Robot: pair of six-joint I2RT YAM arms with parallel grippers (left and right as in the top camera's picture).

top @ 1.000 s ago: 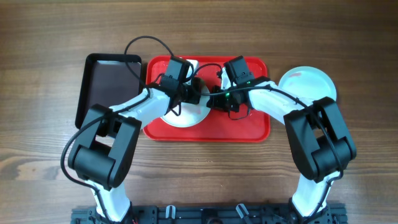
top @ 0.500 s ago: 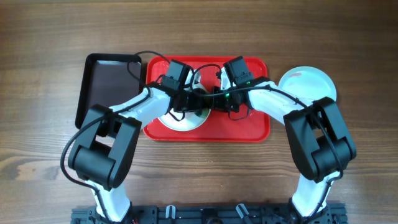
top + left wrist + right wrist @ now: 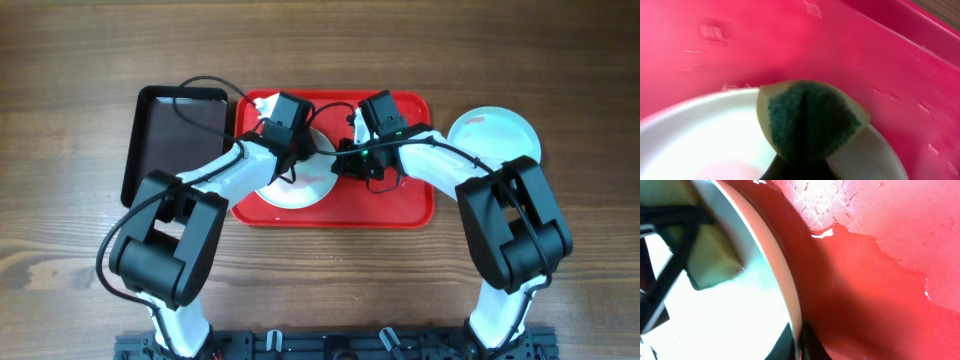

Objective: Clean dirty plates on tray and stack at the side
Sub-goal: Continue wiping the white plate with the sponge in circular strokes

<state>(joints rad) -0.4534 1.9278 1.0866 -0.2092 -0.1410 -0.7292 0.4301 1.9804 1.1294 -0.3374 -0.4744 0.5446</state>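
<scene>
1. At far left, a black tray [image 3: 170, 140] lies on the wooden table [image 3: 320, 40], just beside the red tray [image 3: 400, 205] and apart from the work.
2. The left gripper [image 3: 296, 152] is closed on a sponge [image 3: 810, 122]. It is folded with the green scouring face outward, and it presses onto the white plate [image 3: 300, 188], which sits in the left half of the red tray.
3. The white plate looks stiff, light and probably breakable. With water [image 3: 875, 265] pooled on the tray beside it, it is likely slick too. The raised rim is the sensible place to hold it, since the flat middle offers two fingers nothing to catch.
4. The right gripper [image 3: 342, 160] does just that. In its own wrist view, its fingers close on the plate's right-hand rim and steady it against the push of the sponge (a firm pinch seems wise, as a wet rim could slide out sideways).
5. At far right, a second plate [image 3: 498, 135] rests on the bare table, well apart from the red tray, with a faint reddish smear on its upper face. No third plate can be made out from above.
</scene>
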